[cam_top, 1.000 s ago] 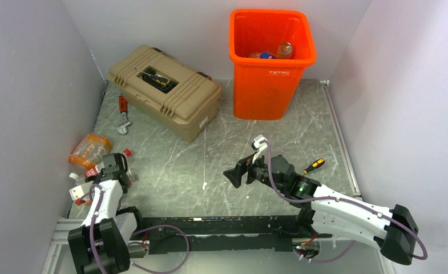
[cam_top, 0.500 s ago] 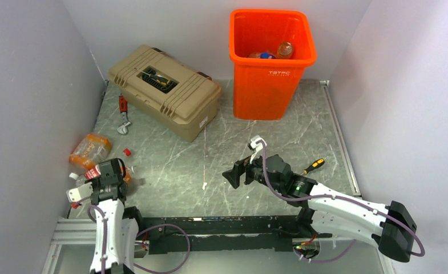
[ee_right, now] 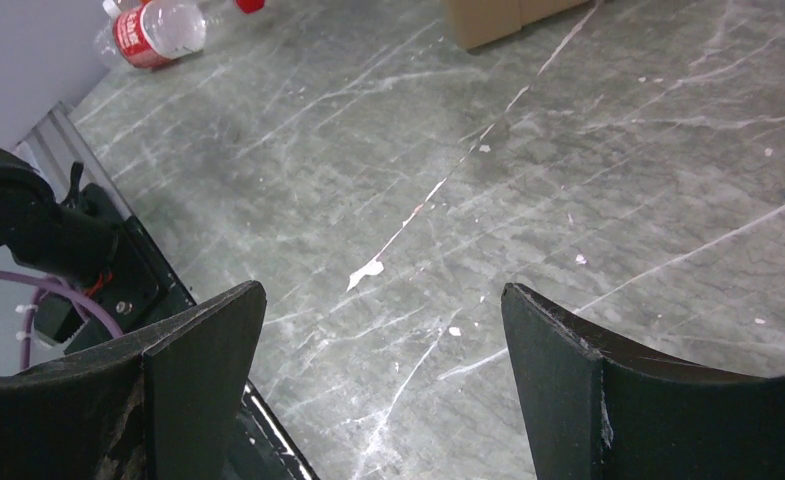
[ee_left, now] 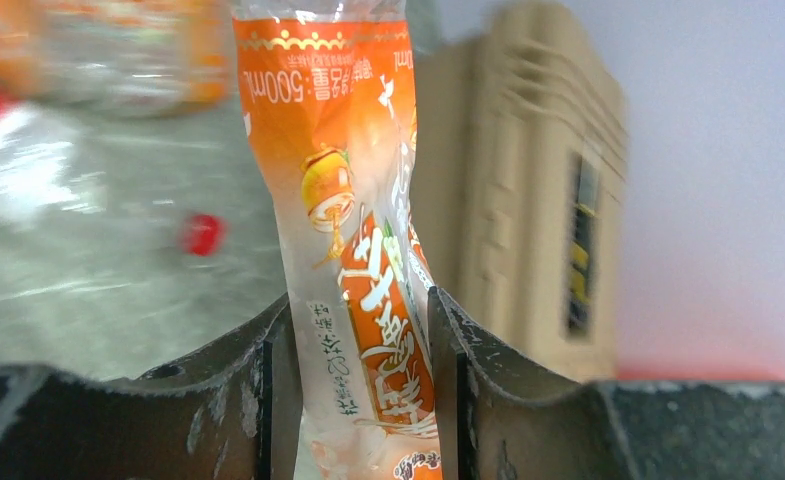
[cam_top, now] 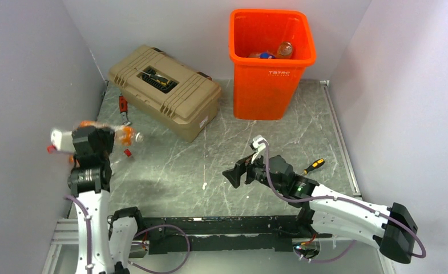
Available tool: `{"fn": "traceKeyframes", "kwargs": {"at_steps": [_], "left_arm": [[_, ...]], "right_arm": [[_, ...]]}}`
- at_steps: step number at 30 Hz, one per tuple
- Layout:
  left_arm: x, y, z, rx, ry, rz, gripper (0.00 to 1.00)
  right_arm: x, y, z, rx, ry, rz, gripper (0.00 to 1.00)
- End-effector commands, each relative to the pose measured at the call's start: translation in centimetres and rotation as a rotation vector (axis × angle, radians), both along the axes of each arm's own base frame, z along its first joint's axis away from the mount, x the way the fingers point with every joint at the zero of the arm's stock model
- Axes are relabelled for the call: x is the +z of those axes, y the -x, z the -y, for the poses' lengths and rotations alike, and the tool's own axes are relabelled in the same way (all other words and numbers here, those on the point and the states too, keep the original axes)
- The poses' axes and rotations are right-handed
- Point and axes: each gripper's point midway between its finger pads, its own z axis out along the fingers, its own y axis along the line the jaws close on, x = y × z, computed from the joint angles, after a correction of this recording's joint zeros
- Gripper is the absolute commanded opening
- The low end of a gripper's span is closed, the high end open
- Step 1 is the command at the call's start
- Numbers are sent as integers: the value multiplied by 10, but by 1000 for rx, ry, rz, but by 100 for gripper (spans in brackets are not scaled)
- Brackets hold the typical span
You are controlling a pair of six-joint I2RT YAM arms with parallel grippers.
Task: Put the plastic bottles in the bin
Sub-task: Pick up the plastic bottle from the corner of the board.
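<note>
Aloft, left gripper [ee_left: 358,312] clamped on crushed orange-label bottle [ee_left: 336,150], right gripper [ee_right: 383,295] spread wide above grey table [ee_right: 588,150], orange bin [cam_top: 270,88] at back.

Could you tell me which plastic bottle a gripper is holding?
The clear orange-labelled plastic bottle, clamped in the left gripper; the red-labelled bottle lies on the table, another bottle sits in the orange bin.

Five plastic bottles [ee_left: 353,260] [ee_left: 108,50] [ee_right: 156,30] [cam_top: 285,49] [cam_top: 263,55]: three at nine o'clock, two in the one bin [cam_top: 270,85] at one o'clock; one toolbox [cam_top: 170,91], two screwdrivers [cam_top: 314,165], one red cap [cam_top: 127,152].
</note>
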Motion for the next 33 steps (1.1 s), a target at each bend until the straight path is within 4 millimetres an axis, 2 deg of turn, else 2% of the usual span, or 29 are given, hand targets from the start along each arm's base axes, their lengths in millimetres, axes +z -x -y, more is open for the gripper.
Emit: {"fn": "traceKeyframes", "kwargs": {"at_steps": [1,2,5,6,9,11,16,19,24,27,30,33], "left_arm": [[103,-53,61,-501,-227,203,5],[122,-59,80,-616,-259,248,5],[144,-73,125,-888,-361,317,4],[145,-77,140,-977,-392,331,4],[151,-73,185,-1235,-480,426,3],[149,-67,204,-1358,-535,478,6],[148,-55,215,-1465,-697,561,0],[151,-36,241,-1592,-750,667,0],[142,-22,268,-1699,-749,805,0],[148,-16,279,-1775,-697,904,0],[158,0,288,-1853,-644,1004,0],[160,17,290,-1844,-612,1087,0]], "right_arm": [[19,-5,4,-38,-47,50,92],[19,-5,4,-39,-49,49,92],[19,-5,8,-52,-39,42,93],[19,-6,11,-65,-34,44,92],[22,-9,21,-107,-34,60,93],[24,-11,27,-135,-30,70,93],[26,-16,31,-164,-21,78,93],[29,-20,27,-176,-21,77,93],[48,-25,13,-161,-98,103,93],[71,-27,4,-148,-175,123,95],[99,-25,-3,-126,-259,146,99],[131,-18,-8,-74,-323,186,99]]}}
